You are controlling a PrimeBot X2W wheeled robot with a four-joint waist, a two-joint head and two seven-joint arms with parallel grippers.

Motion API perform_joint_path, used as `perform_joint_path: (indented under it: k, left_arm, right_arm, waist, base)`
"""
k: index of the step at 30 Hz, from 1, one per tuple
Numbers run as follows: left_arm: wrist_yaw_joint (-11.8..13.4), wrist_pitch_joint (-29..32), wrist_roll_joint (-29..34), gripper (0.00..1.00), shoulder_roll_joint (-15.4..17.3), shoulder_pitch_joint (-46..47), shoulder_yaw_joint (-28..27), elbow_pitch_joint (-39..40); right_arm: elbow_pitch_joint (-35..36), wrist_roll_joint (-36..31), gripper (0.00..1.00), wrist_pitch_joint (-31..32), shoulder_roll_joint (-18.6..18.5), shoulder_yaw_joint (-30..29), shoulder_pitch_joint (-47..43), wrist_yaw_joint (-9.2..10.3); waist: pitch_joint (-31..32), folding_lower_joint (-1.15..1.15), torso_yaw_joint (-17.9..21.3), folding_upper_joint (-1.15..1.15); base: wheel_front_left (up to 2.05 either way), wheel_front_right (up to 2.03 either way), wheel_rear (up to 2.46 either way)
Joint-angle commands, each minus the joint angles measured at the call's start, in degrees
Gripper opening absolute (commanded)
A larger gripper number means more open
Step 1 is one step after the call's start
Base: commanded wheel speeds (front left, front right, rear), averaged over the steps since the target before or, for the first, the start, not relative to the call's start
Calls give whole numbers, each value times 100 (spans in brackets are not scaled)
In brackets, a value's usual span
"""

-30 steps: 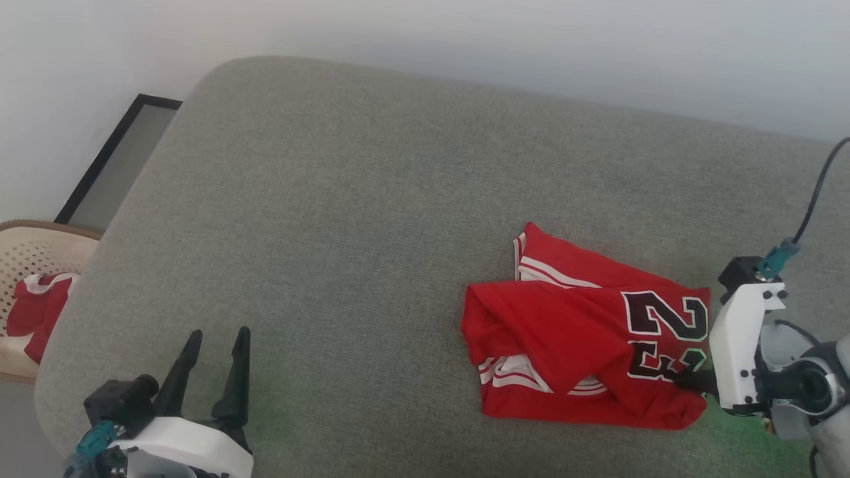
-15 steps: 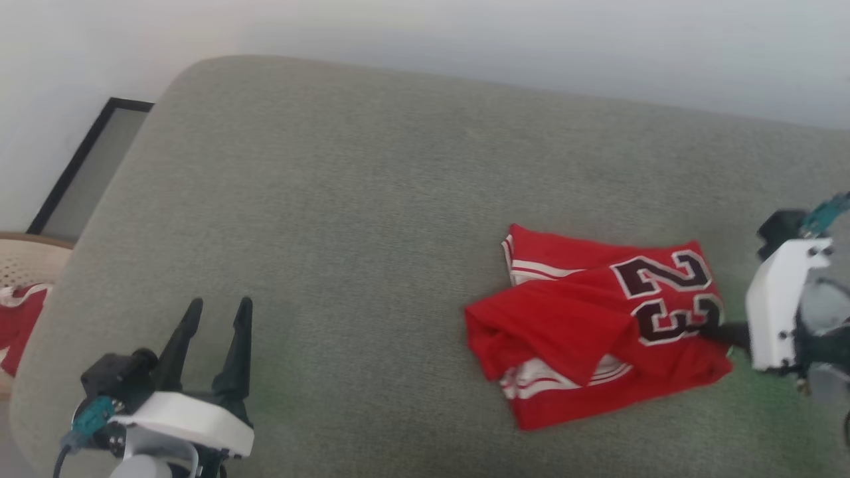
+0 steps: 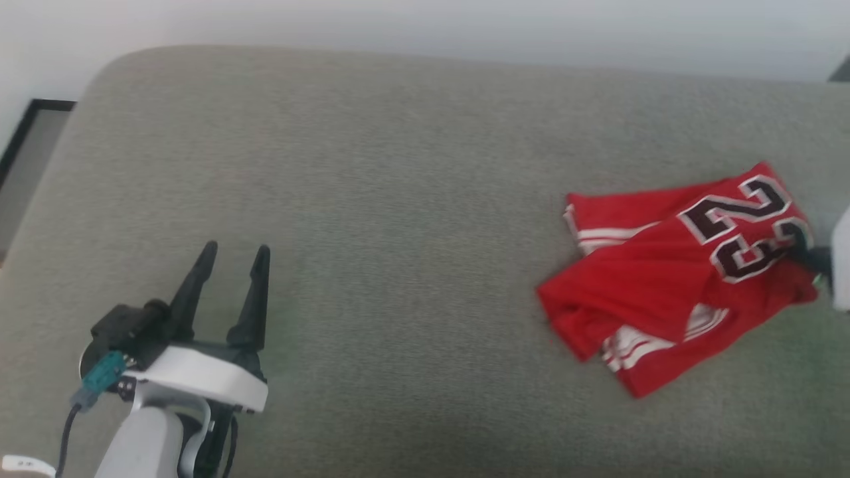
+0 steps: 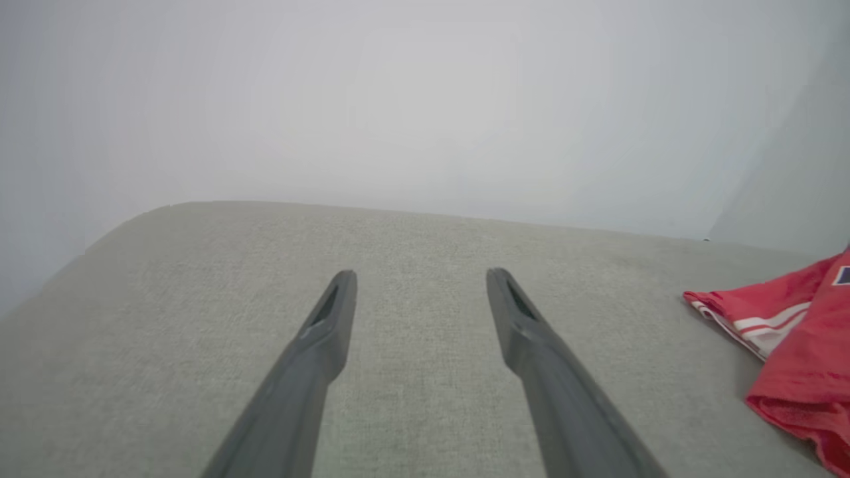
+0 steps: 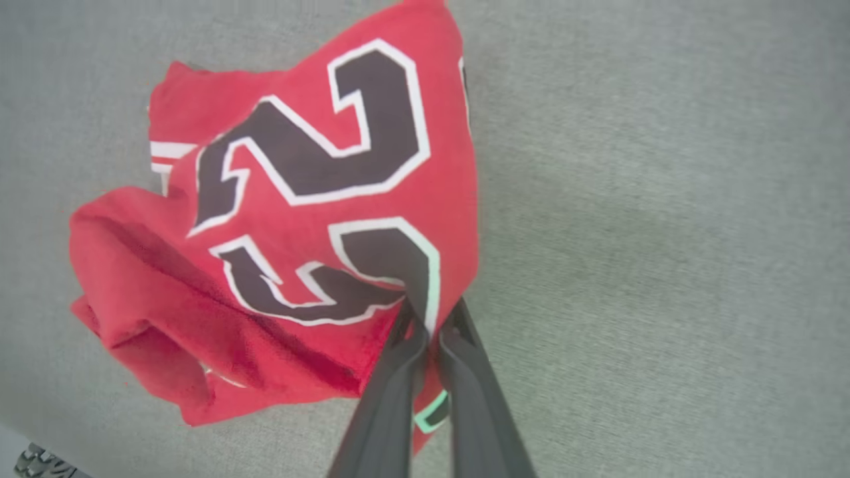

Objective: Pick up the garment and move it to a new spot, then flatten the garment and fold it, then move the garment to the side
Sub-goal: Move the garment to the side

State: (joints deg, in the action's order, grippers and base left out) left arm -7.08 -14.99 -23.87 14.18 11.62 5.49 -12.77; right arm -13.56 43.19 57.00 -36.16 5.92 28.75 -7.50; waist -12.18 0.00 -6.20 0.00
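Observation:
The garment (image 3: 671, 279) is a folded bright red jersey with white-and-red trim and a black, white-edged number 23, lying on the grey sofa seat (image 3: 398, 199) at the right. My right gripper (image 3: 811, 257) sits at the right edge of the head view, shut on the garment's edge by the number. In the right wrist view the gripper (image 5: 428, 318) pinches the garment (image 5: 279, 219) fabric, and that edge is lifted off the seat. My left gripper (image 3: 232, 255) hovers open over the seat at lower left, far from the garment. The left wrist view shows the left gripper (image 4: 418, 282) open and the garment (image 4: 790, 338) at right.
A pale wall (image 3: 425, 26) runs behind the sofa's far edge. A dark-framed panel (image 3: 26, 133) leans at the far left beyond the seat's rounded corner. Bare seat stretches between the left gripper and the garment.
My right gripper closed on the garment's edge and pulled it rightward and farther back. The head camera turned, shifting the whole picture. The left gripper stayed open.

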Motion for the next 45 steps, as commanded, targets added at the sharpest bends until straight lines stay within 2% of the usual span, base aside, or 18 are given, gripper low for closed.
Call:
perform_joint_path:
  k: [1, 13, 23, 35, 45]
  left_arm:
    - [-24, -22, 45, 100, -3, 105, 5, 31]
    - [-28, -23, 211, 100, 10, 737, 287, 97]
    - [-34, -23, 256, 100, 90, 1293, 621, 76]
    - [-34, -23, 191, 100, 88, 1873, 1008, -28]
    - [-35, -23, 132, 100, 115, 2016, 1104, -42]
  right_arm:
    - [-12, -52, 0, -69, -34, -12, 83, 3]
    - [-340, -366, 0, -904, -649, -175, 601, 4]
    - [-1099, -1011, 0, -1944, -1148, -243, 1174, 5]
    - [-2568, -2293, 0, -3151, -1187, -543, 1774, 6]
    - [-3579, -3152, 0, -3709, -1039, -996, 1997, 6]
  waist:
    - [-105, 0, 135, 0]
    - [-555, 0, 760, 0]
    - [-1009, 0, 1109, 0]
    - [-1483, 0, 1103, 0]
    - [-1725, 0, 1014, 0]
  base:
    - [0, 0, 0]
    - [0, 0, 0]
    - [0, 0, 0]
    - [0, 0, 0]
    - [0, 0, 0]
